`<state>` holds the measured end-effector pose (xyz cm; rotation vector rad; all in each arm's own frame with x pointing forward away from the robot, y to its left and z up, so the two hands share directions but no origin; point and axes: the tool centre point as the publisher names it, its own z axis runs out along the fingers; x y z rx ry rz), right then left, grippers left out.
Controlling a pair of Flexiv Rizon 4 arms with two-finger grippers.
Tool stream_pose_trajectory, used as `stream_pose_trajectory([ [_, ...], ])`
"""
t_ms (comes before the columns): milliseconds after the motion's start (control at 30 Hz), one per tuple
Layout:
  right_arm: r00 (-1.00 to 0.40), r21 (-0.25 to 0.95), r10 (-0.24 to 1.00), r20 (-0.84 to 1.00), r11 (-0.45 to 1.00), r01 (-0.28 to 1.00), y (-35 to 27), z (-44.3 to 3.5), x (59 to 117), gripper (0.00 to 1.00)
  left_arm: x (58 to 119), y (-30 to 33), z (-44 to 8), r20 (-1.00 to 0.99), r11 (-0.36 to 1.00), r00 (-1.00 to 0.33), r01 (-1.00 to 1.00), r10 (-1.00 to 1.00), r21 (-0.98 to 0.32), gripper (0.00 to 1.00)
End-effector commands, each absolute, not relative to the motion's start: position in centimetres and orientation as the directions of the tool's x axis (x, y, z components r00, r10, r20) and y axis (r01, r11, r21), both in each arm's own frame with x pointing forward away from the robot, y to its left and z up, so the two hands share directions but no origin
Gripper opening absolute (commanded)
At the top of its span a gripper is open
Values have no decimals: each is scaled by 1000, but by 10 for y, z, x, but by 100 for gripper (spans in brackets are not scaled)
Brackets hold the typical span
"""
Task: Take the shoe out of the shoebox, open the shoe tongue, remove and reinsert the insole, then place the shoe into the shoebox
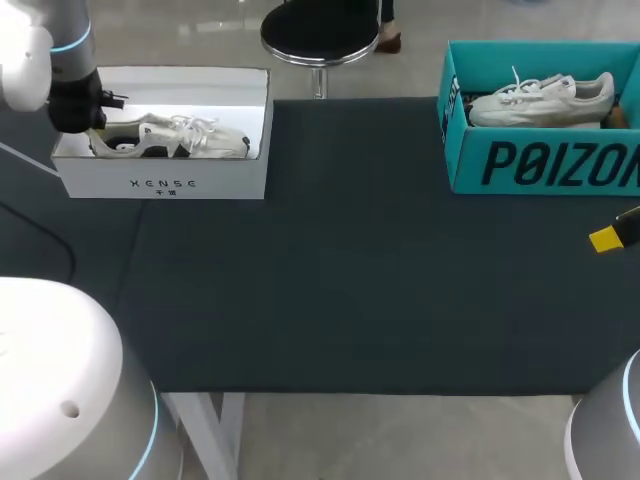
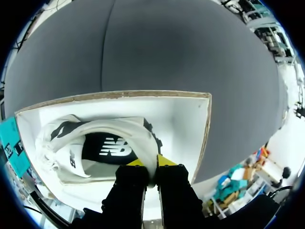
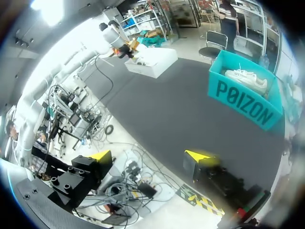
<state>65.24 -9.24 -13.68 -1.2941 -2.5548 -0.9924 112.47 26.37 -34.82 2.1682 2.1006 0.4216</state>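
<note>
1. Shoe (image 1: 170, 137) lies lengthwise in the white box (image 1: 165, 185) at the table's (image 1: 350, 280) far left corner, heel toward the left pincer (image 2: 151, 164).
2. That pincer is pinched tight on the heel rim.
3. The right pincer (image 3: 150, 160) hangs wide open and empty at the table's right edge, well apart from the shoe; the left arm is far nearer.

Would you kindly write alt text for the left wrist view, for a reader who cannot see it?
The left gripper is shut on the collar of a white shoe with a black insole, lying inside an open white shoebox. The box stands on a dark table.
</note>
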Motion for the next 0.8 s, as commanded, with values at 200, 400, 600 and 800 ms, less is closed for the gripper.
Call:
stream_pose_trajectory([
  [200,-628,536,689,363,396,745,-94,-140,642,100,1132,257,-350,117,-17,-28,931,993,365,100],
  [400,-628,536,689,363,396,745,-94,-140,642,100,1140,253,-327,90,38,-77,924,993,382,100],
  [600,-628,536,689,363,396,745,-94,-140,642,100,1145,252,-304,43,110,-140,908,989,403,100],
  [800,-628,536,689,363,396,745,-94,-140,642,100,1145,248,-289,-6,239,-257,891,966,385,100],
])
